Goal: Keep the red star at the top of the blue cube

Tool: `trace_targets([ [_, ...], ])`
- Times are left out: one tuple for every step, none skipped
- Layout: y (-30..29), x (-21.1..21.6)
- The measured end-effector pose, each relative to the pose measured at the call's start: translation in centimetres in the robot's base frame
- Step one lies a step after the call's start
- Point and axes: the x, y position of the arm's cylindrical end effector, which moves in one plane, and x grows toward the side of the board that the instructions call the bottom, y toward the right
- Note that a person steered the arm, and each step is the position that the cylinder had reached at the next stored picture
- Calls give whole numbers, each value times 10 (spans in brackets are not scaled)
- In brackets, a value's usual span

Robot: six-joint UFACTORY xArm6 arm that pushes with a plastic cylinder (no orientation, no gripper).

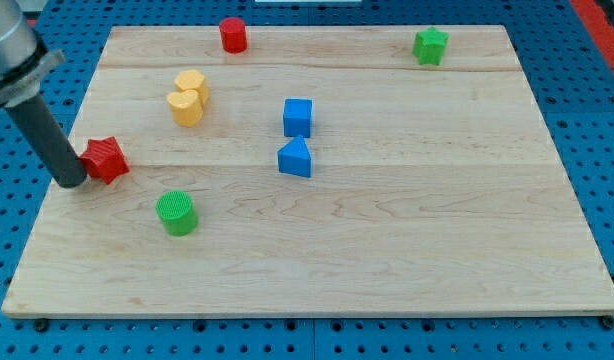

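Observation:
The red star (106,158) lies near the board's left edge. My tip (71,183) stands right against the star's left side, touching it or nearly so. The blue cube (298,117) sits near the board's middle, far to the right of the star and slightly higher in the view. A blue triangular block (295,158) lies just below the cube.
A red cylinder (233,35) stands at the top edge. A yellow heart-like block (188,97) lies upper left. A green cylinder (176,213) sits below and right of the star. A green star (430,45) is top right. The wooden board (407,240) ends close to my tip's left.

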Motion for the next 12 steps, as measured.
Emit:
trace_targets([
  [90,-1],
  [138,-14],
  [87,17],
  [-21,24],
  [29,-1],
  [102,-18],
  [117,-38],
  [75,-35],
  [43,-40],
  [98,-52],
  [126,-54],
  [143,-62],
])
